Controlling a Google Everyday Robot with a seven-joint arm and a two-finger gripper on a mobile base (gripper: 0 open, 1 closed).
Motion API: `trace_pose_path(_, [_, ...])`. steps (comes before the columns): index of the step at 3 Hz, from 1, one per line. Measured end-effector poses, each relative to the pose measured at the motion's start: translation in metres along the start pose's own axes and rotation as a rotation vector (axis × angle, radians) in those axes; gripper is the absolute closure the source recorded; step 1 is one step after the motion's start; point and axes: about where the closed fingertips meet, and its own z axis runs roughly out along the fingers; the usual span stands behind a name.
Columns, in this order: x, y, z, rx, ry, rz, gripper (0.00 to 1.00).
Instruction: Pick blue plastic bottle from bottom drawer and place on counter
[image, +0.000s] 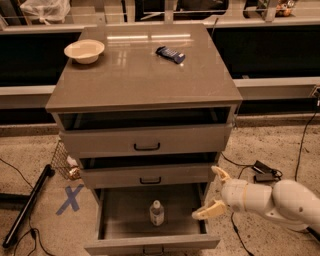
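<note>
The blue plastic bottle (156, 213), small and clear with a white cap, stands upright in the middle of the open bottom drawer (110, 220). My gripper (214, 193) is at the drawer's right side, just outside its right wall, level with the bottle and about a hand's width to its right. Its two cream fingers (209, 210) are spread apart and hold nothing. The counter (135, 70) is the glossy grey-brown top of the cabinet, well above the gripper.
A cream bowl (84, 50) and a flat dark-blue packet (170, 54) lie on the counter. The top drawer (145, 140) and middle drawer (145, 175) stick out slightly. A wire basket (64, 162), a black pole (27, 205) and cables (262, 172) lie on the floor.
</note>
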Motion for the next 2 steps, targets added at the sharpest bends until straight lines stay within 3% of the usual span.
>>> trace_pose_path(1, [0.032, -0.026, 0.031, 0.128, -0.092, -0.084, 0.00])
trace_pose_path(2, [0.058, -0.013, 0.056, 0.112, -0.122, -0.072, 0.00])
